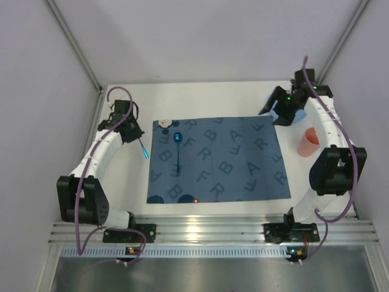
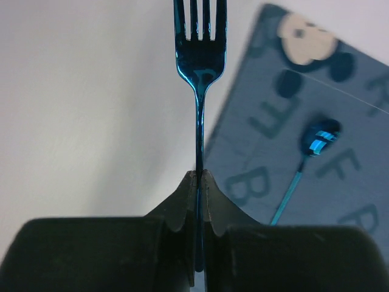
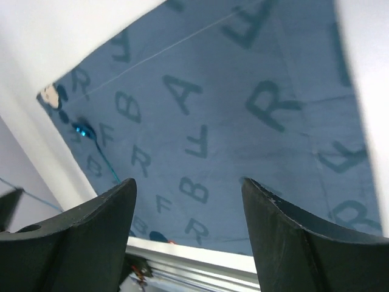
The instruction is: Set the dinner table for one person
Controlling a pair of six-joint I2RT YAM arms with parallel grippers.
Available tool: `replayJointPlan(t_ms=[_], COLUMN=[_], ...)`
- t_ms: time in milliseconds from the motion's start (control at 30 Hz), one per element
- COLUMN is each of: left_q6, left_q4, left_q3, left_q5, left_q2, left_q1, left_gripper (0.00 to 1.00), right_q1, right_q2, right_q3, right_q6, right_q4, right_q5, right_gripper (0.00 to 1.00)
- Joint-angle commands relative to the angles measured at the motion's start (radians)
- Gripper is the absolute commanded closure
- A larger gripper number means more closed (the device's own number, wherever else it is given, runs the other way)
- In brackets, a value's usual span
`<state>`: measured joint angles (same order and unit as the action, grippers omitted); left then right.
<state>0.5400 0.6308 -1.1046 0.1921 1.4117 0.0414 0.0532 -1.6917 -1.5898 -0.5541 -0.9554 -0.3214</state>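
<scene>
The left gripper is clamped tight on the thin handle of a fork, whose tines point to the top of the left wrist frame. The fork is glossy metallic blue, slim in the neck, four-tined. It sits over bare white dinner table, just beside the left edge of the placemat. That is a soft blue cloth printed with darker letters and a pale cartoon face in its corner.

A matching blue spoon lies on the cloth, in the left part of the overhead view. The step in hand looks like placing the fork. The next move calls for lowering it flat onto the mat, parallel to the spoon, then letting go.

At upper right of the overhead view, the right gripper stands wide with nothing between its fingers. A salmon-coloured cup stands on the table right of the mat. The ribbed aluminium rail runs along the bottom.
</scene>
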Motion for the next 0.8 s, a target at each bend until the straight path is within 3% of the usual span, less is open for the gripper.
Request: replayJointPlan(t_ms=[0, 100, 200, 367, 600, 633, 767], left_q6=[-0.118, -0.164, -0.211, -0.27, -0.242, -0.238, -0.21], left_q4=[-0.029, -0.088, -0.092, -0.106, -0.148, -0.146, -0.151], left_q3=[-0.086, -0.095, -0.109, -0.068, -0.003, -0.001, 0.025], left_q5=[-0.089, -0.186, -0.244, -0.238, -0.204, -0.206, -0.201], left_q2=[0.05, 0.104, 0.188, 0.262, 0.309, 0.319, 0.299], left_q1=[0.112, 0.216, 0.255, 0.331, 0.338, 0.336, 0.338], left_gripper=[1.0, 1.0, 1.0, 1.0, 1.0, 0.92, 0.84], right_q1=[-0.192, -0.336, -0.403, -0.426, -0.492, -0.496, -0.501], right_q2=[-0.068, -0.173, -0.24, -0.238, -0.306, -0.309, -0.278], right_q3=[-0.119, -0.281, -0.344, -0.311, -0.375, -0.377, -0.322], right_q6=[0.036, 0.042, 0.017, 0.01, -0.009, -0.012, -0.02], right_q4=[0.015, -0.015, -0.032, -0.032, -0.031, -0.031, -0.031], right_q5=[-0.061, -0.044, -0.033, -0.007, -0.022, -0.019, 0.01], right_gripper=[0.29, 0.29, 0.3, 0.29, 0.3, 0.3, 0.3])
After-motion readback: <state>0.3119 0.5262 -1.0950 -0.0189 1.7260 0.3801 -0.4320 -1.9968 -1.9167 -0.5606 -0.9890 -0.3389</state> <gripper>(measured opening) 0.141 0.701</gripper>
